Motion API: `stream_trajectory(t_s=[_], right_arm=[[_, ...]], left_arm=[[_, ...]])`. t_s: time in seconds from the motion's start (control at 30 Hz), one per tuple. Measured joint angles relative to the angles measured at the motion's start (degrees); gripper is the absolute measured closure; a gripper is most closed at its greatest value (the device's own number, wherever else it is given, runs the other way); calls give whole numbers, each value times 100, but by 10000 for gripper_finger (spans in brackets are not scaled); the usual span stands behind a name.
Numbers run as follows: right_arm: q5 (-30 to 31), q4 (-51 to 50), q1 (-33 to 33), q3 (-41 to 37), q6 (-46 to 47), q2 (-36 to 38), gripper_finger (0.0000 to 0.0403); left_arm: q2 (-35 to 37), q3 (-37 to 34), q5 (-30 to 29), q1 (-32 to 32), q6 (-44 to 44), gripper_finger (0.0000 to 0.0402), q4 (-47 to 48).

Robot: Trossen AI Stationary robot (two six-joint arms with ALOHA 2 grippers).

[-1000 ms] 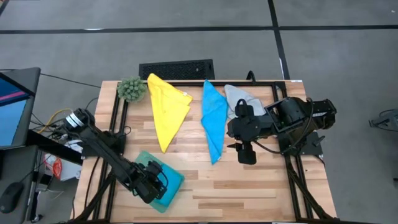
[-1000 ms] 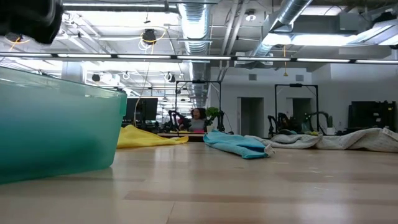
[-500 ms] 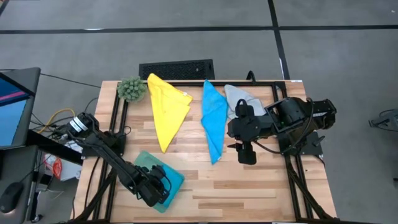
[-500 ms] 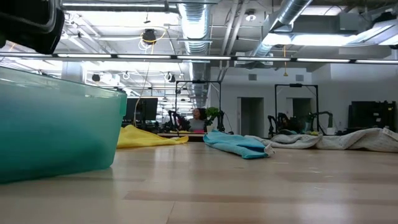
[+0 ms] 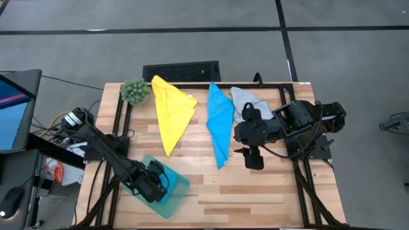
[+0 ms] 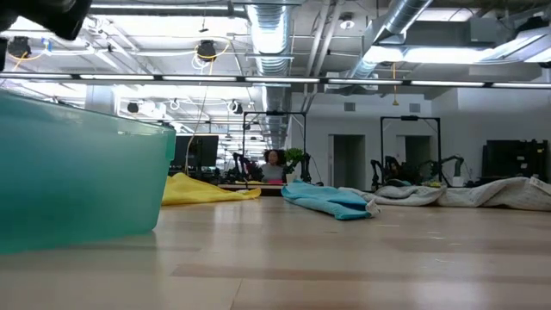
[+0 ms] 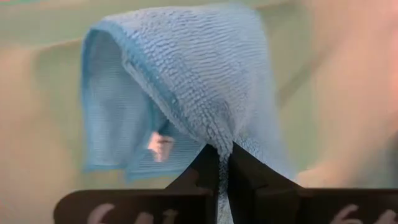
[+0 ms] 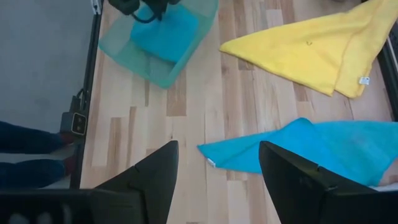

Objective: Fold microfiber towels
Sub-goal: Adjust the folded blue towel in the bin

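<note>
Down at the near-left corner of the table (image 5: 255,191), the left gripper (image 5: 158,181) sits inside a see-through teal bin (image 5: 180,186), and its fingers (image 7: 208,171) are pinched tight together on a fold of the bright blue towel (image 7: 186,81). In the left wrist view the cloth drapes up and over from that pinch like a hood, a small white tag showing on its underside. From the right wrist view that same blue towel (image 8: 165,32) is bunched within the bin's walls, the left arm reaching down into it.

Toward mid-table, the right gripper (image 5: 254,158) hangs over bare wood with its fingers (image 8: 152,171) spread wide, gripping nothing and touching nothing. Just beside it lies the second blue towel (image 5: 218,121), folded into a long triangle whose tip points toward the near edge.

Left of that, well apart from both grippers, the yellow towel (image 5: 171,112) lies in a similar triangle. Farther back, the grey towel (image 5: 246,100) is crumpled against the blue one's far end, partly under the right arm. At the far-left corner rests the fuzzy green plant ball (image 5: 135,91).
</note>
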State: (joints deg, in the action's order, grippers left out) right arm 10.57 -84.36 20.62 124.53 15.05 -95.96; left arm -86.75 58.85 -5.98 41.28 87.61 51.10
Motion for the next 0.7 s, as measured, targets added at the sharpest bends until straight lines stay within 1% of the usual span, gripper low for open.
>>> stream_trajectory(t_s=[0.17,0.23,0.33,0.43,0.57,0.7], right_arm=[[0,-2,2,0,7,0,155],[-1,-4,4,0,7,0,155],[0,-7,2,0,7,0,155],[0,-7,2,0,7,0,155],[0,-62,2,0,7,0,155],[-2,-84,2,0,7,0,155]], left_arm=[[-173,-10,41,-18,-236,389,351],[-204,-55,161,-23,-240,385,535],[-207,-88,422,-20,-243,388,781],[-191,-88,507,2,-293,396,1202],[-191,-88,403,2,-308,396,1871],[-191,-88,322,-31,-401,376,2201]])
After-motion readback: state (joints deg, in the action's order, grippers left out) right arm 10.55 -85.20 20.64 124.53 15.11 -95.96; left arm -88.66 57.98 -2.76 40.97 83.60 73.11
